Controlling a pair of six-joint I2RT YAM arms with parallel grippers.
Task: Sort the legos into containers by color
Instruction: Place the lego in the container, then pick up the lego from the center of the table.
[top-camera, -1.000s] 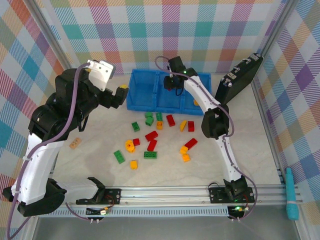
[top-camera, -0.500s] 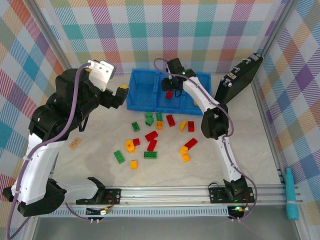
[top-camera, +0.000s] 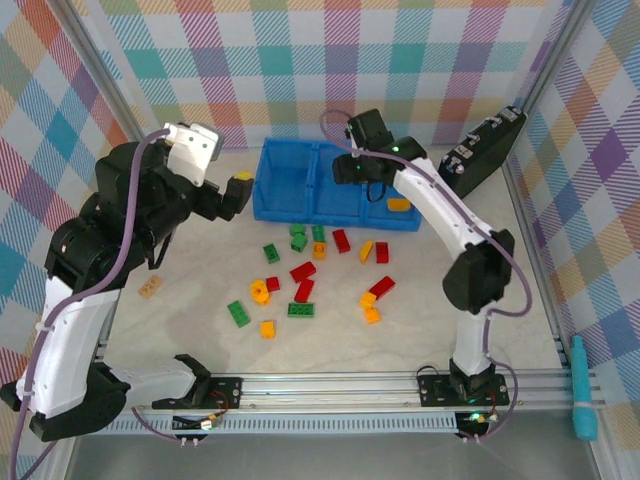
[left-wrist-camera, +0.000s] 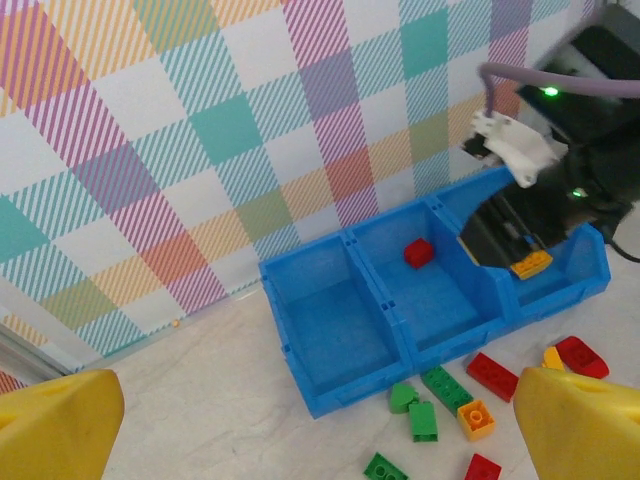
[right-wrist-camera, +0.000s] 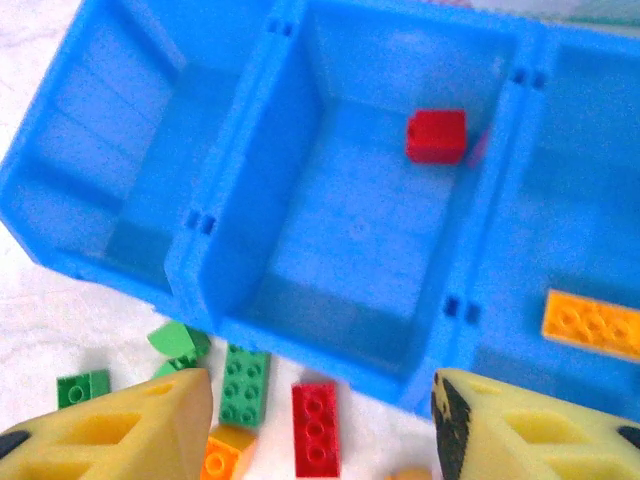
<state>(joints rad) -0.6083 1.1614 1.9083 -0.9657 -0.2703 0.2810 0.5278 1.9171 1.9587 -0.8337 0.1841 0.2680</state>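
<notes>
Both pairs of jaws are gaping empty, the right over the blue bin (right-wrist-camera: 245, 200) holding a red brick (right-wrist-camera: 436, 136); dropping toward loose legos (top-camera: 303, 271), it could be clipping the bin's front wall

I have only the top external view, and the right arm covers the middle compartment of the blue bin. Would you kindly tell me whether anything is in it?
Observer: Yes. The right wrist view shows one red brick lying in the middle compartment, close to its far wall.
Operator: Thank you. Is the right gripper carrying anything?
Observer: No. The right gripper is open, with nothing between its yellow fingers.
Operator: And the left gripper?
Observer: The left gripper is open too, and nothing is held between its fingers.
</notes>
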